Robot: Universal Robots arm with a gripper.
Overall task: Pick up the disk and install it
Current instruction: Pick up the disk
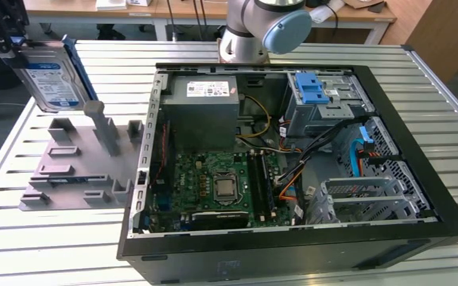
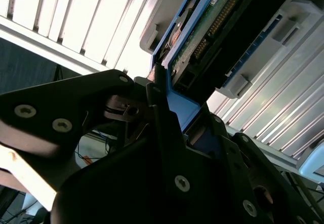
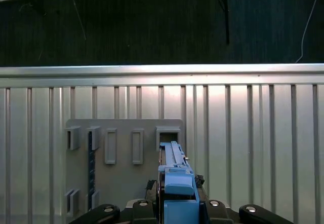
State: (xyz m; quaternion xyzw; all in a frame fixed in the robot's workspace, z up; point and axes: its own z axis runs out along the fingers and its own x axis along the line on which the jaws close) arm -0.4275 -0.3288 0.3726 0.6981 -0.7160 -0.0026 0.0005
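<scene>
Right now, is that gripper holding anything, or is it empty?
Gripper: closed, holding the disk in the air above the grey stand.

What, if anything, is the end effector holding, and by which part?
The disk. The end effector grips it at one end, the upper one in the exterior view, so that it hangs upright, lifted clear of the grey stand.

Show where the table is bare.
Free: slatted metal table between the grey plastic stand and the exterior view's lower-left corner; also the strip at that view's right of the open black computer case. Crowded: inside the case.
</scene>
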